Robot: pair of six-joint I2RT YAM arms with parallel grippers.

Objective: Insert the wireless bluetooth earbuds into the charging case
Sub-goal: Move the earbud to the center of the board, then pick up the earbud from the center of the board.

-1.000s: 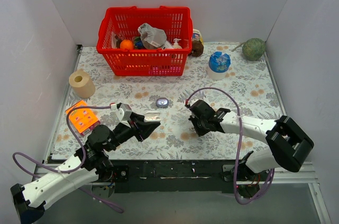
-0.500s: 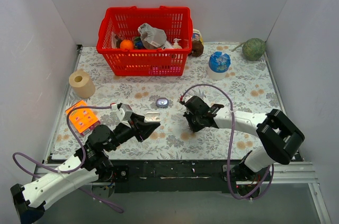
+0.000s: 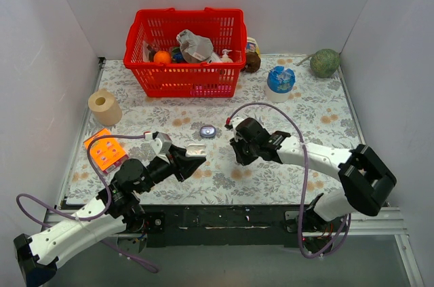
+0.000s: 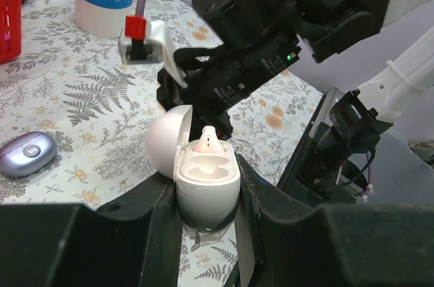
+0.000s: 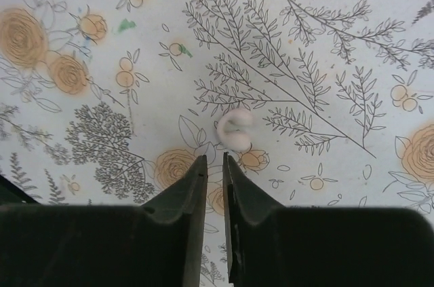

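Between L pincer (image 4: 207, 216) fingers, clamped: glossy white egg-shaped case (image 4: 203, 175), lid up; R pincer (image 5: 215, 165) near-closed, empty.

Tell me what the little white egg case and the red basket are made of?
The charging case looks like smooth, slightly glossy white plastic, with soft highlights on its open lid. The red basket looks like moulded plastic: a rigid grid of holes in one even colour.

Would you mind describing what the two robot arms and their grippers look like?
Both arms have white links with black joints and bases, and a purple cable loops along each. The left gripper and right gripper are black with two flat fingers. A red-and-white connector sits on the right wrist.
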